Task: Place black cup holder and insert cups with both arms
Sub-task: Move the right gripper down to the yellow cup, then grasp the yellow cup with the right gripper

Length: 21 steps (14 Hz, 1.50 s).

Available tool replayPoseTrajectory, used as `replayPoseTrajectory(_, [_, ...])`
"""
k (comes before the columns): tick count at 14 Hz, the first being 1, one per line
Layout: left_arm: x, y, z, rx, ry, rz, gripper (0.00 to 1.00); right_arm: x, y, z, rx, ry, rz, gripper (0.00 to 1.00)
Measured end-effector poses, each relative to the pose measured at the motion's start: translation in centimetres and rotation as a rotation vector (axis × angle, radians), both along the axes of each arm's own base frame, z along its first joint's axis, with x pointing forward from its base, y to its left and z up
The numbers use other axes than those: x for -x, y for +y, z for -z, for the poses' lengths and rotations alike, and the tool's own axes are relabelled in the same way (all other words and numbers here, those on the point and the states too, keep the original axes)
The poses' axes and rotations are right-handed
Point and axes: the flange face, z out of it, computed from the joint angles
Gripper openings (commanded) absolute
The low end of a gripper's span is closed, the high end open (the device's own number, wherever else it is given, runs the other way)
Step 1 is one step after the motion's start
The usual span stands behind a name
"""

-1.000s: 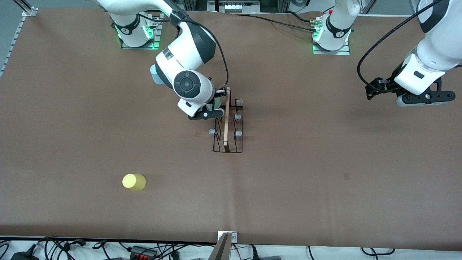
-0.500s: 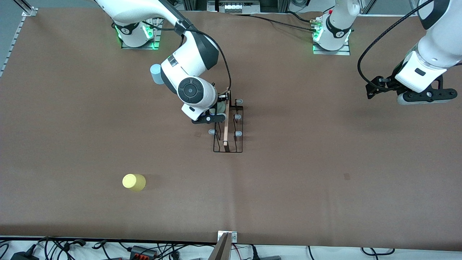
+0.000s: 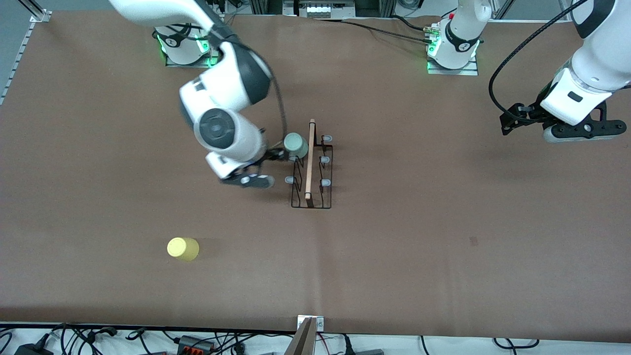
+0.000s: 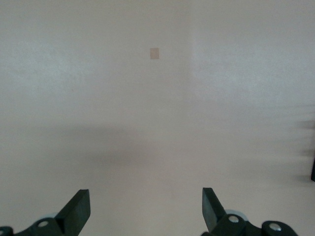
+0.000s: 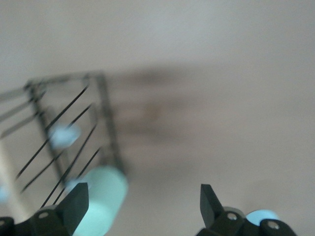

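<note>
Rack (image 3: 311, 170) carries the grey-green cup (image 3: 296, 143); right gripper (image 3: 261, 170) beside it, fingers spread, empty, nearest the grey-green cup. Left gripper (image 4: 146, 209) waits, spread.

The black cup holder (image 3: 312, 170) is thin dark wire under a pale wooden rod (image 3: 309, 159); the grey-green cup (image 3: 296, 144) and yellow cup (image 3: 183, 248) look smooth matt plastic; the table (image 3: 419, 236) is matt brown.

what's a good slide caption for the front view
Right claw open beside the black cup holder, grey-green cup on a peg; yellow cup waits.
</note>
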Motion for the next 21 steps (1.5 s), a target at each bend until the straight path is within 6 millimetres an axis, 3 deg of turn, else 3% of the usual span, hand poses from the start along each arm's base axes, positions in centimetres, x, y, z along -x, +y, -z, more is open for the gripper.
replayPoseTrajectory(4, [0.0,0.0,0.0,0.0,-0.001,0.001,1.0,-6.6,-12.4,1.7,0.047,-0.085,0.141,1.0])
replayPoseTrajectory(8, [-0.1,0.1,0.2,0.0,0.003,-0.001,1.0,-11.1,-19.9,5.1,0.012,-0.178,0.047,1.0])
replayPoseTrajectory(10, [-0.1,0.1,0.2,0.0,0.003,-0.002,1.0,-12.3,-23.0,7.5,0.001,-0.202,-0.03,1.0])
replayPoseTrajectory(12, [-0.1,0.1,0.2,0.0,0.003,-0.002,1.0,-13.1,-24.0,9.5,-0.007,-0.235,-0.067,1.0])
replayPoseTrajectory(14, [-0.2,0.1,0.1,0.001,0.002,-0.002,1.0,-13.7,-23.4,10.9,-0.017,-0.271,-0.096,1.0])
replayPoseTrajectory(21, [-0.2,0.3,0.1,0.001,0.001,-0.006,1.0,-14.6,-22.5,13.2,-0.026,-0.297,-0.188,1.0])
